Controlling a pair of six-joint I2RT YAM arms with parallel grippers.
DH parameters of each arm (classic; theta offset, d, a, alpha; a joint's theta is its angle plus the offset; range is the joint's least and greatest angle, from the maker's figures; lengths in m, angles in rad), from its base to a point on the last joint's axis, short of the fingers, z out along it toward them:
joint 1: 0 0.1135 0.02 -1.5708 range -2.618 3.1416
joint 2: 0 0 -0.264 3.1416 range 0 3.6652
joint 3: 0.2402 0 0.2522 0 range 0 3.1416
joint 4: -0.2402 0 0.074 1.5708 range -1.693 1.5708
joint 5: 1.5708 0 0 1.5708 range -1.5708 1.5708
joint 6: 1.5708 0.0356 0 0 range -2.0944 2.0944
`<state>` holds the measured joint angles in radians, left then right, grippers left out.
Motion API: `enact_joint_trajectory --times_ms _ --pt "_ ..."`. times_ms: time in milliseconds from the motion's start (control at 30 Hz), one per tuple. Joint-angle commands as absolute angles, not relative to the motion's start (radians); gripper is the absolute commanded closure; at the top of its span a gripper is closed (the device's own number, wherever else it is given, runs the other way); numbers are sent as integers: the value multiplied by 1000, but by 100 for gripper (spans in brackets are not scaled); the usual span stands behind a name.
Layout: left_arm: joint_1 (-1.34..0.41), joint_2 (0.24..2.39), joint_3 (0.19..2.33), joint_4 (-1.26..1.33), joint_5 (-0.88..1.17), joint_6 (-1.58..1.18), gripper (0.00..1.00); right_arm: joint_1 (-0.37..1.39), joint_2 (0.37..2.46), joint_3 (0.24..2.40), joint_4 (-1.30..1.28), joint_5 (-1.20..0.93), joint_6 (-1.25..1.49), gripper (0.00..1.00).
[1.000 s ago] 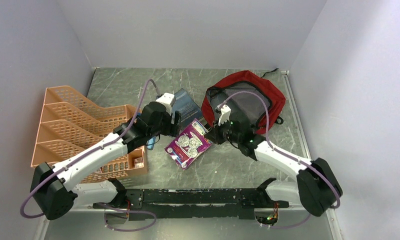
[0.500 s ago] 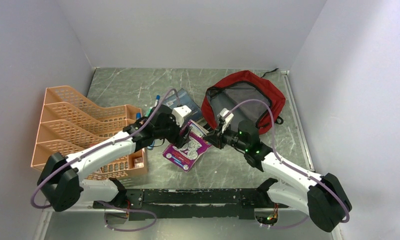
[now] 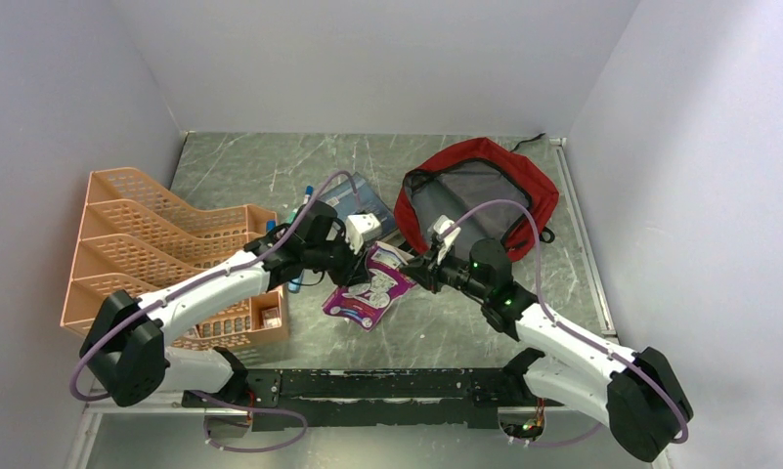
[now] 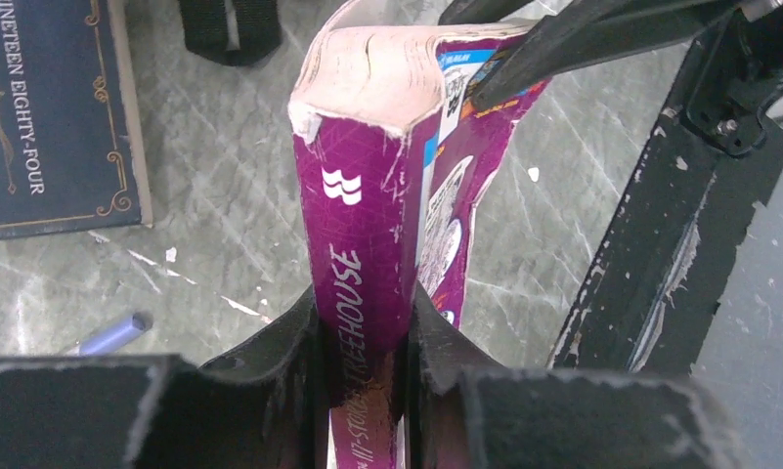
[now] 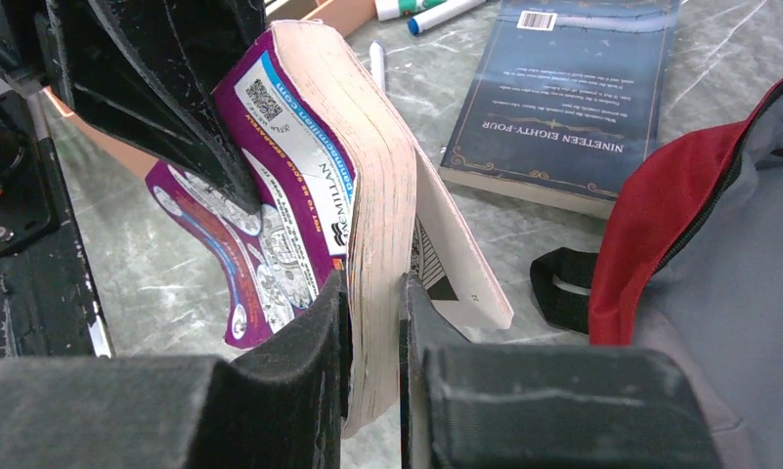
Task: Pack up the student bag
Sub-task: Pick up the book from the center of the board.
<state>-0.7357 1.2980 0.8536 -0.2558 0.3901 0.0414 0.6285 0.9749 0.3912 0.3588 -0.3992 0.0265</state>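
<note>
**Top view:** high and behind, looking down on the whole surface. **Wrist views:** close-ups past the left hand and right hand, facing the purple paperback from opposite ends; all three views share it.

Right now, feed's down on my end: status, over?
Left fingers shut on purple book, spine side; right fingers shut on its page edge. Student bag lies open, far right. Blue book flat beside it.

Organiser left, paperback centre, second book behind it, student bag back right
</note>
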Motion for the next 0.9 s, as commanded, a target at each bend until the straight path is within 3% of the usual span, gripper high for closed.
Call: enact_joint_trajectory --times_ms 0,100,200,367,633,867 --pt "-728 1314 909 -258 515 97 95 639 932 463 369 -428 8 90" --pt "-716 1288 918 -275 559 142 95 639 897 524 276 -415 -21 71" --pt "-705 1226 911 -262 608 204 95 640 851 593 169 -401 -34 58" --pt "-704 1095 870 -197 617 303 95 639 782 697 29 -462 -103 25" --pt "-708 1057 903 -268 682 470 95 639 830 817 -131 -806 -359 23" --pt "-742 1058 932 -345 644 563 95 643 905 873 -150 -899 -465 20"
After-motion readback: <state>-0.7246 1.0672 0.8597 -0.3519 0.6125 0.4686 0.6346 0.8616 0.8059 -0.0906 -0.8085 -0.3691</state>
